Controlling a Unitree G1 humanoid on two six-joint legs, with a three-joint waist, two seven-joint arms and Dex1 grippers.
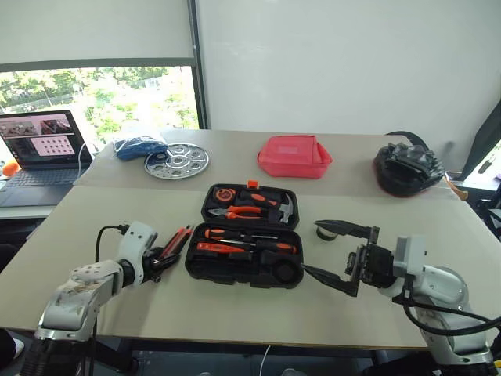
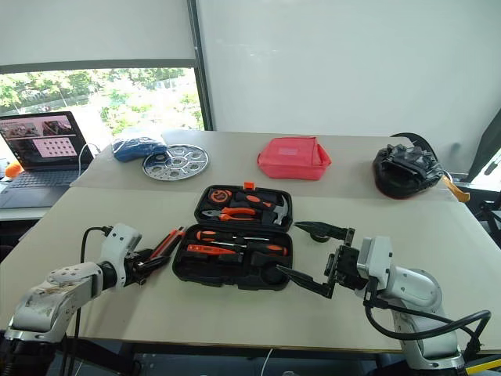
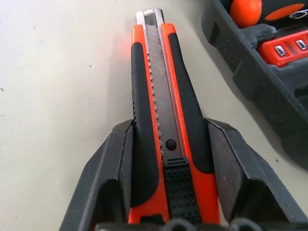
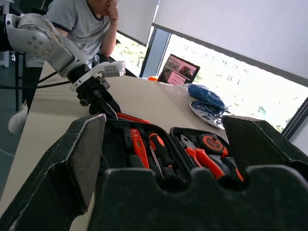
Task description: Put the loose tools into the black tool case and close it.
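- Left wrist view: the left gripper (image 3: 166,192) has its two black fingers (image 3: 115,168) set against both flanks of the utility knife (image 3: 161,110), at the slider end of the handle; whether the pads already press or only bracket it cannot be told for sure, but they look to be in contact.
- Knife lies flat on the table (image 1: 94,227), just beside the left wall of the black tool case (image 1: 244,258), blade end pointing away from the wrist.
- Handling judgement: knife looks light and stiff, with rubbery black side strips that should grip well; the metal centre rail and slider are slicker, so the sides are the right place to hold. A hold near the rear end may let the nose droop; nearer mid-handle would balance better.
- Right gripper (image 1: 338,252) hangs spread wide, holding nothing, near the case's right side.
- Small black tape roll (image 1: 326,232) sits on the table close by the right gripper's far finger.
- Case stands open; two screwdrivers (image 1: 250,238) already lie in the near half, pliers (image 1: 239,211) and hammer (image 1: 283,207) in the far half.
- Case judged rigid plastic, lid hinged.
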